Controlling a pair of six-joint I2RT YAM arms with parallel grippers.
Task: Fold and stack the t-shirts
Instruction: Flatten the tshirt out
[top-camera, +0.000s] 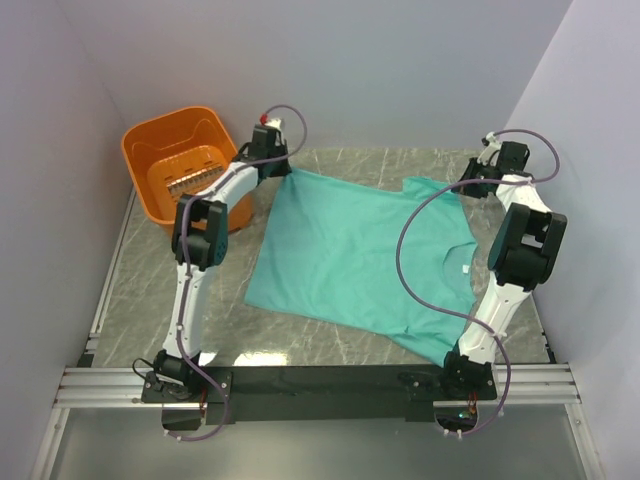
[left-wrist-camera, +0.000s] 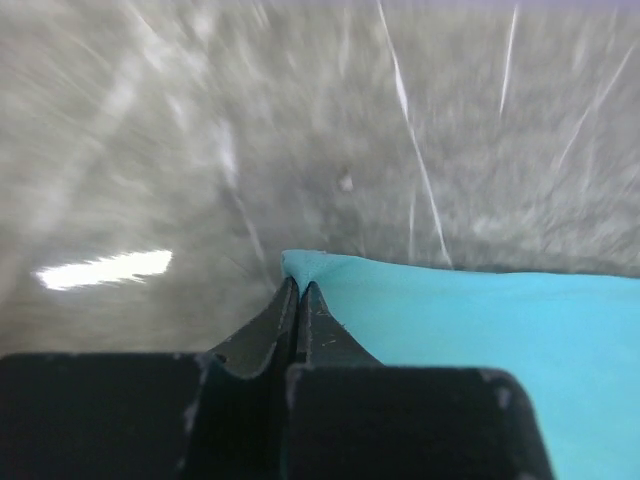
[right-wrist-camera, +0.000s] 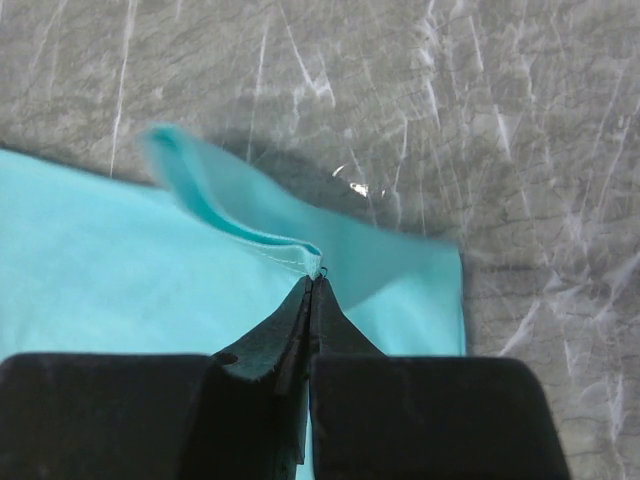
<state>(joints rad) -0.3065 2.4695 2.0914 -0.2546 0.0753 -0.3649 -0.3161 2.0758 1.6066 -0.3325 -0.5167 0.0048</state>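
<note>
Teal-green soft cloth makes up the t-shirt (top-camera: 350, 250). It lies spread nearly flat in the middle of the bench (top-camera: 330, 345), neck and white label (top-camera: 466, 270) toward the right, hem toward the left. It looks light and limp, so it will likely sag and drag wherever it is not held, and a thin pinch could slip. Corners and stitched hems are probably the best holds, and both arms have taken such spots.

The left tool (left-wrist-camera: 298, 290) is closed tight on the far-left hem corner, with the cloth nipped at the very tips. The right tool (right-wrist-camera: 314, 283) is closed on the edge of the far-right sleeve, where a small flap stands raised beside it.

Grey, white-veined stone pattern covers the bench, and its smooth look suggests the cloth would slide across it readily. An orange plastic basket (top-camera: 160, 150) sits at the far left corner, close by the left arm. Pale plain walls close in the left, far and right sides, and a metal rail (top-camera: 320, 385) runs along the near edge.
</note>
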